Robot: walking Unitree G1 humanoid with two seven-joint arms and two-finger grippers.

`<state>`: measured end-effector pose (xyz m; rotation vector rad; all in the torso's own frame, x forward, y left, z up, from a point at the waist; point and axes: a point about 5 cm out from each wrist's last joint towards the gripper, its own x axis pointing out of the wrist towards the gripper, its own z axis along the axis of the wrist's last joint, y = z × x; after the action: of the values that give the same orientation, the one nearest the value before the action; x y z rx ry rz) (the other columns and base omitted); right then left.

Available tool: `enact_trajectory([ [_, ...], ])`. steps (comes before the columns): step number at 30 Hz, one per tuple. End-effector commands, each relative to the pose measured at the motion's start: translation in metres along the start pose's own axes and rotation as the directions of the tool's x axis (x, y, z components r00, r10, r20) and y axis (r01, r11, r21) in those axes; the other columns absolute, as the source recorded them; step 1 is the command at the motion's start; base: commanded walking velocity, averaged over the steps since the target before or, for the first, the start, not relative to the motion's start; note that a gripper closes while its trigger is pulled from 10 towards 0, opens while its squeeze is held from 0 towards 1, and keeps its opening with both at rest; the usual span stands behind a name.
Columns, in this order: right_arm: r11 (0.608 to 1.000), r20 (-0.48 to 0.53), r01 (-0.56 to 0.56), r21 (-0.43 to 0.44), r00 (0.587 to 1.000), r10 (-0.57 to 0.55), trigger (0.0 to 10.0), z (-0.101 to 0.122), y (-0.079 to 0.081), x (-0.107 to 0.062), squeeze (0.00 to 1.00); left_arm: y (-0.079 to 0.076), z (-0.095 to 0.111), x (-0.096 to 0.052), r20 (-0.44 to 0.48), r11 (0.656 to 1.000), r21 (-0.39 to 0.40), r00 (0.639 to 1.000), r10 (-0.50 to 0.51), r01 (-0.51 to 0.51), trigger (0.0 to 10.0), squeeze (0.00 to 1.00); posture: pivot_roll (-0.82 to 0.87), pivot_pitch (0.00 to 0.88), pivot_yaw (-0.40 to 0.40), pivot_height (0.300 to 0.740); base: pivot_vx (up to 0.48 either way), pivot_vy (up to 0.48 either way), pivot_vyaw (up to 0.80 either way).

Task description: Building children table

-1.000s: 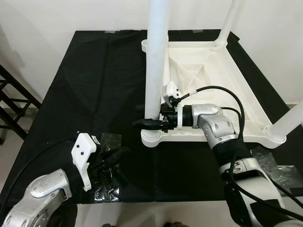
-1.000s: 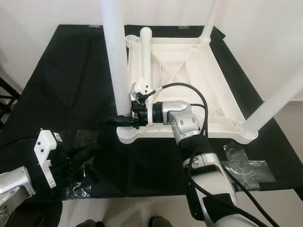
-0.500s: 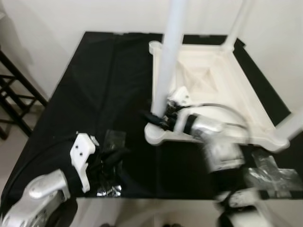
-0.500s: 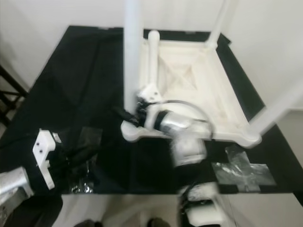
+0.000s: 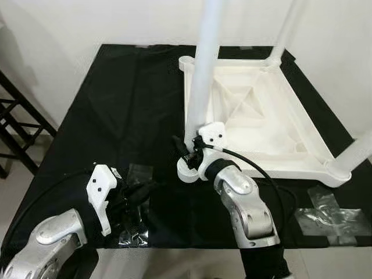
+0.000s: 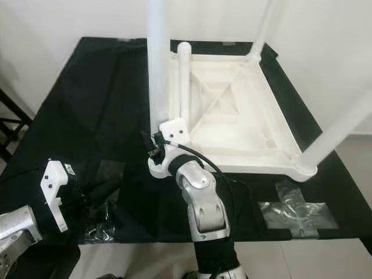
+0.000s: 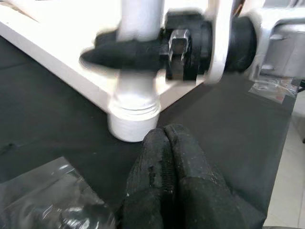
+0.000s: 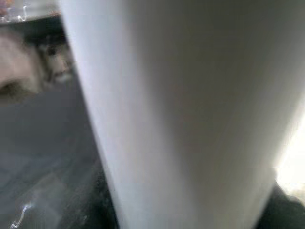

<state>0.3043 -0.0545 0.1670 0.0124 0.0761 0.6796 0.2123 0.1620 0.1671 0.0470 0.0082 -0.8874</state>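
A white children's table point(image 5: 273, 170) lies upside down on a black cloth, its legs pointing up. My right gripper point(image 5: 185, 151) is at the base of the near left leg point(image 5: 203, 70), shut on it just above the corner socket. One black finger point(image 7: 126, 53) crosses the front of that leg point(image 7: 138, 28), whose white surface point(image 8: 181, 109) looms very close in the right wrist view. My left gripper point(image 5: 142, 190) hovers low over the cloth near the front left, short of that corner. Its fingertips point(image 7: 159, 148) are pressed together with nothing seen between them.
Clear plastic bags point(image 5: 135, 173) with small hardware lie on the cloth under my left gripper. Another bag point(image 5: 325, 210) lies at the front right. More legs stand at the far right corner point(image 5: 288, 29) and near right corner point(image 5: 356, 152). A black rack point(image 5: 17, 133) stands to the left.
The camera has shifted. My right arm has swung round from the right side to the front of the corner, its gripper staying at the leg's base. The left arm has held still.
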Motion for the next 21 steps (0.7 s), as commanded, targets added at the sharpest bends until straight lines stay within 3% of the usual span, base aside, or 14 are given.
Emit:
enact_trajectory([
  [1,0.983,0.020,-0.183,0.013,0.983,0.183,10.0,0.010,0.011,0.007,1.00,0.000,-0.002,-0.001,-0.012,1.000,0.002,1.000,0.001,-0.001,10.0,0.00,0.10,0.149,-0.040,0.740,0.000,0.000,0.00],
  [2,0.983,0.020,-0.183,0.013,0.983,0.183,10.0,0.010,0.011,0.007,1.00,0.000,-0.002,-0.001,-0.012,1.000,0.002,1.000,0.001,-0.001,10.0,0.00,0.10,0.149,-0.040,0.740,0.000,0.000,0.00],
  [4,0.926,0.067,-0.371,-0.063,0.925,0.375,10.0,0.027,0.009,0.006,1.00,0.000,-0.003,0.000,-0.012,1.000,0.001,1.000,-0.002,0.002,10.0,0.00,0.10,0.144,-0.040,0.740,0.000,0.000,0.00],
  [5,0.926,0.067,-0.371,-0.063,0.925,0.375,10.0,0.027,0.009,0.006,1.00,0.000,-0.003,0.000,-0.012,1.000,0.001,1.000,-0.002,0.002,10.0,0.00,0.10,0.144,-0.040,0.740,0.000,0.000,0.00],
  [6,0.830,0.059,-0.539,-0.141,0.833,0.551,10.0,0.037,0.005,0.002,0.98,0.000,-0.003,0.001,-0.011,1.000,0.001,1.000,-0.003,0.003,10.0,0.00,0.10,0.141,-0.040,0.740,0.000,0.000,0.00],
  [7,0.830,0.059,-0.539,-0.141,0.833,0.551,10.0,0.037,0.005,0.002,0.98,0.000,-0.003,0.001,-0.011,1.000,0.001,1.000,-0.003,0.003,10.0,0.00,0.10,0.141,-0.040,0.740,0.000,0.000,0.00],
  [8,0.791,0.042,-0.590,-0.158,0.797,0.603,10.0,0.039,0.003,0.001,0.98,0.000,-0.003,0.002,-0.011,1.000,0.001,1.000,-0.003,0.003,10.0,0.00,0.10,0.141,-0.040,0.740,0.000,0.000,0.00],
  [9,0.746,0.010,-0.641,-0.180,0.757,0.653,10.0,0.040,0.000,0.000,0.00,0.000,-0.003,0.002,-0.010,1.000,0.001,1.000,-0.003,0.003,10.0,0.00,0.10,0.140,-0.042,0.740,0.000,0.000,0.00],
  [10,0.701,-0.019,-0.689,-0.181,0.716,0.698,10.0,0.041,-0.003,-0.001,0.00,0.000,-0.003,0.002,-0.010,1.000,0.001,1.000,-0.003,0.003,10.0,0.00,0.10,0.140,-0.042,0.740,0.000,0.000,0.00],
  [12,0.650,-0.048,-0.739,-0.175,0.666,0.744,10.0,0.045,-0.010,0.002,0.00,0.000,-0.003,0.003,-0.009,1.000,0.001,1.000,-0.002,0.002,10.0,0.00,0.10,0.138,-0.039,0.740,0.000,0.000,0.00],
  [16,0.638,-0.057,-0.758,-0.137,0.649,0.759,10.0,0.054,-0.022,0.016,0.00,0.000,-0.003,0.003,-0.009,1.000,0.000,1.000,-0.003,0.003,10.0,0.00,0.11,0.135,-0.040,0.740,0.000,0.000,0.00],
  [17,0.624,-0.066,-0.772,-0.122,0.633,0.771,0.0,0.053,-0.024,0.019,0.00,-0.001,-0.003,0.003,-0.009,1.000,0.000,1.000,-0.004,0.004,10.0,0.00,0.11,0.136,-0.041,0.740,0.000,0.000,0.00],
  [21,0.601,-0.072,-0.792,-0.107,0.609,0.790,0.0,0.051,-0.025,0.019,0.00,-0.001,-0.004,0.003,-0.010,1.000,-0.001,1.000,-0.004,0.004,10.0,0.00,0.12,0.137,-0.041,0.740,0.000,0.000,0.00],
])
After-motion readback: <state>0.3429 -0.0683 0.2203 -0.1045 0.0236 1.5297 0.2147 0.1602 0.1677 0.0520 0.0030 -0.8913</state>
